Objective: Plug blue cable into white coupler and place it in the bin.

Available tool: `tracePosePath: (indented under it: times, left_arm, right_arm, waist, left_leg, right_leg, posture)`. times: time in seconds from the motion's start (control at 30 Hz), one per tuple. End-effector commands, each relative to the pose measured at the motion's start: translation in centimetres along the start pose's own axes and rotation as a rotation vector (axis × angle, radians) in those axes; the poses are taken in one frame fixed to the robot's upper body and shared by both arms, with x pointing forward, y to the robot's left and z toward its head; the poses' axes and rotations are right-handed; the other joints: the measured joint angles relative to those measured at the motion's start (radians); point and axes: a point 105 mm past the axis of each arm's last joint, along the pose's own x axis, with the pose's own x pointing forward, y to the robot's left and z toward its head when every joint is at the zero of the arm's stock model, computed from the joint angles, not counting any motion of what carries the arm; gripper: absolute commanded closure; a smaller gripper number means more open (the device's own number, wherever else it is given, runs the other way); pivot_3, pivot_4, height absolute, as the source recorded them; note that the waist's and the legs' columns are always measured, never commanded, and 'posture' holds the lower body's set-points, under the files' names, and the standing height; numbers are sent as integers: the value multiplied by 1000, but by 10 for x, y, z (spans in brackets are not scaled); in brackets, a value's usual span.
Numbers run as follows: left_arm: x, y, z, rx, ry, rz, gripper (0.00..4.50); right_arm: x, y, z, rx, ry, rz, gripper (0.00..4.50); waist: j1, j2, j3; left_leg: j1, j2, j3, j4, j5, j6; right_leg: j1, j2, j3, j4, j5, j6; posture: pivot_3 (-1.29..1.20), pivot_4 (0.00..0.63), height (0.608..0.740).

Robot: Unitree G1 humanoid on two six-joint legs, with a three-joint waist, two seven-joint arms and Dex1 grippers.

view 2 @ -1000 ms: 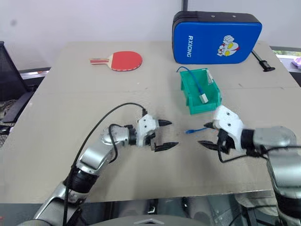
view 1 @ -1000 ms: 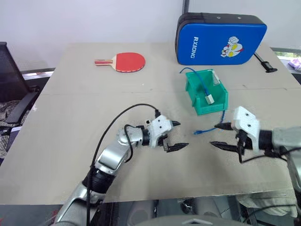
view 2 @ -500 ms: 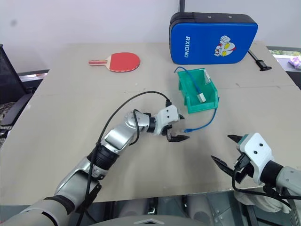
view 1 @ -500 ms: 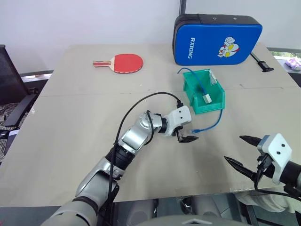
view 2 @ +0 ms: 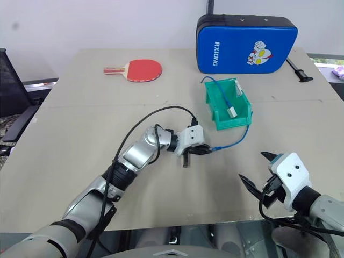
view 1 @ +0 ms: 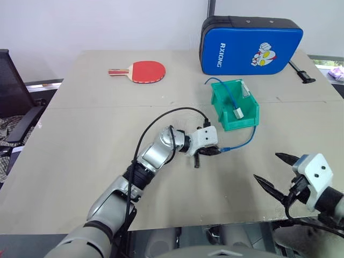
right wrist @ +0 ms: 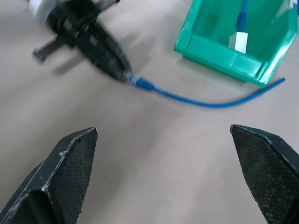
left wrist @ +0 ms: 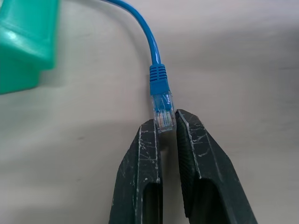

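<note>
While my left gripper [left wrist: 166,122] pinches only clear plug tip of blue cable [view 1: 243,142] on table, right gripper [view 1: 271,171] gapes empty. White coupler [view 1: 238,112] in bin [view 1: 221,100]. Risk I see: plug slips, or tug tips bin.

bright blue cable [left wrist: 150,46], green bin [view 1: 217,102], white coupler [view 1: 238,112], red paddle [view 1: 146,70]

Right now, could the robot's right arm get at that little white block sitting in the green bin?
Probably yes. The right end effector is open, holds nothing, and bare table lies between it and the bin. The white coupler sits exposed inside, with only the blue cable trailing nearby.
</note>
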Motion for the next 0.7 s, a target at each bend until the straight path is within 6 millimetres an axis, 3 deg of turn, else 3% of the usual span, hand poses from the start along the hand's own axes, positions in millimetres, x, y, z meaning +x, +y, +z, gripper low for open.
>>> tracePosePath:
  times: [0.03, 0.13, 0.23, 0.4, 0.67, 0.7]
  left_arm:
    - [-31, -12, 48, -216, -308, -156, 4474]
    - [-59, -22, 71, -402, -440, -296, 4474]
    - [-74, -27, 80, -476, -483, -343, 4474]
    - [-82, -33, 83, -494, -492, -357, 4474]
    - [-85, -35, 88, -500, -504, -368, 4474]
    - [-85, -36, 88, -500, -505, -369, 4500]
  right_arm:
    - [8, 20, 10, 273, -137, 44, 0]
    - [13, 31, 22, 491, -256, 105, 0]
    - [17, 37, 37, 613, -346, 163, 0]
    - [25, 44, 62, 725, -453, 259, 0]
    - [29, 38, 71, 790, -451, 284, 0]
    - [30, 38, 71, 792, -448, 285, 394]
  waist:
    - [-2, -1, 0]
    - [-3, 1, 1]
    - [-4, 2, 1]
    - [-6, 1, 1]
    - [-4, 1, 1]
    - [-4, 1, 1]
  left_leg:
    - [0, 1, 0, 0, 0, 0]
    - [-2, 4, -3, 0, 0, 0]
    - [0, 3, -2, 0, 0, 0]
    - [-1, 0, -2, 0, 0, 0]
    - [-1, 0, -1, 0, 0, 0]
    - [-1, -1, -1, 0, 0, 0]
  right_leg:
    - [0, 0, 0, 0, 0, 0]
    - [-2, 1, -2, 1, 0, 0]
    - [0, 0, -2, 1, 0, 0]
    - [0, -1, 0, 0, 0, 1]
    - [0, -1, 1, 0, 0, 1]
    - [0, -1, 2, 0, 0, 1]
  posture:
    - [0, 150, 731]
    - [0, 150, 731]
    - [0, 150, 731]
    - [0, 150, 731]
    - [0, 150, 731]
    - [0, 150, 731]
